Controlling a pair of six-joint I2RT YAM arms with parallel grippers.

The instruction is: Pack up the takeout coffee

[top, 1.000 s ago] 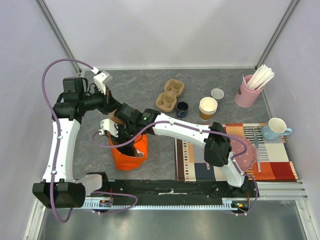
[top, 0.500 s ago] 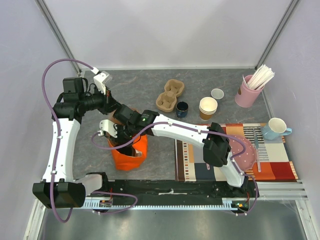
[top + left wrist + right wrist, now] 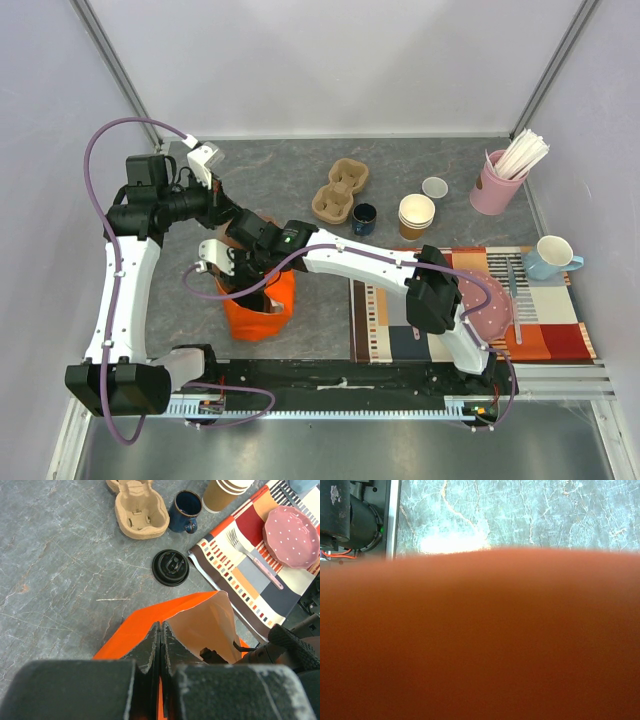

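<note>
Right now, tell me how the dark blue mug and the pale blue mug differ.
The dark blue mug is navy and looks smaller; the pale blue mug is light and wider. The dark blue mug stands on bare table by the cardboard carrier; the pale blue mug at the striped mat's corner. Both stand upright.

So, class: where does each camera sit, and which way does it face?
Top external: above and behind the bases, looking down on the table; left arm and right arm show.
Left wrist: on the left gripper, looking down shut fingers at the orange bag's rim.
Right wrist: orange blur; only an arm base and a strip of table show.
Shared: top and left wrist both show the cup carrier.
</note>
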